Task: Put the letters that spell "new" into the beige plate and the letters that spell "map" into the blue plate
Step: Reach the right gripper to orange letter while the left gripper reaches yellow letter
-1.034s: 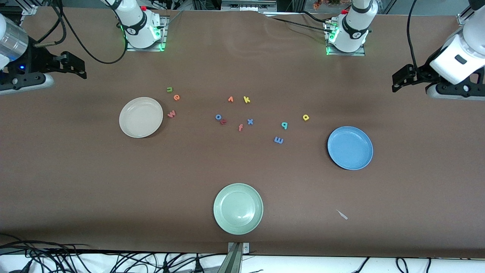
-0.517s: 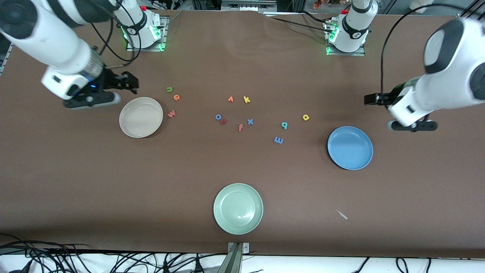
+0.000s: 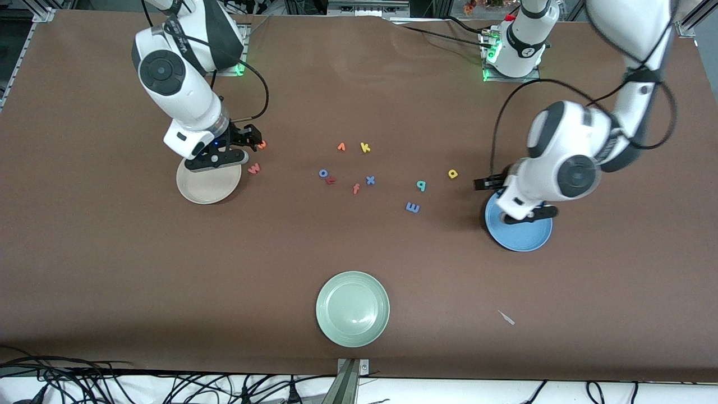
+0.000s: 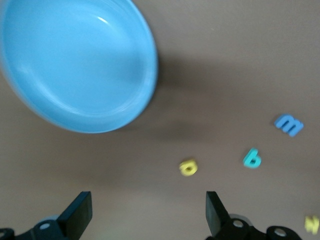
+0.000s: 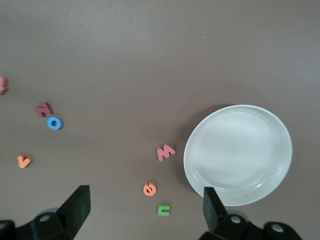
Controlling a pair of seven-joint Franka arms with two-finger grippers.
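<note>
Your right claw (image 3: pixel 251 138) hangs released over the green n (image 5: pixel 164 210) and orange e (image 5: pixel 149 189), upper left of the front frame, beside the beige plate (image 3: pixel 196 188). Your left claw (image 3: pixel 487 183), also released, hovers at the blue plate (image 3: pixel 524 235), middle right; m (image 3: pixel 412 207), teal letter (image 3: pixel 420 185) and yellow letter (image 3: pixel 452 174) lie on the table (image 3: pixel 359 252) near it.

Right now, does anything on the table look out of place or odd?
One small stray: a pale, thin scrap lies on the brown table, nearer the front camera than the round sky-blue plate. It matches neither the foam letters nor the plates. Nothing looks spilled or damaged.
</note>
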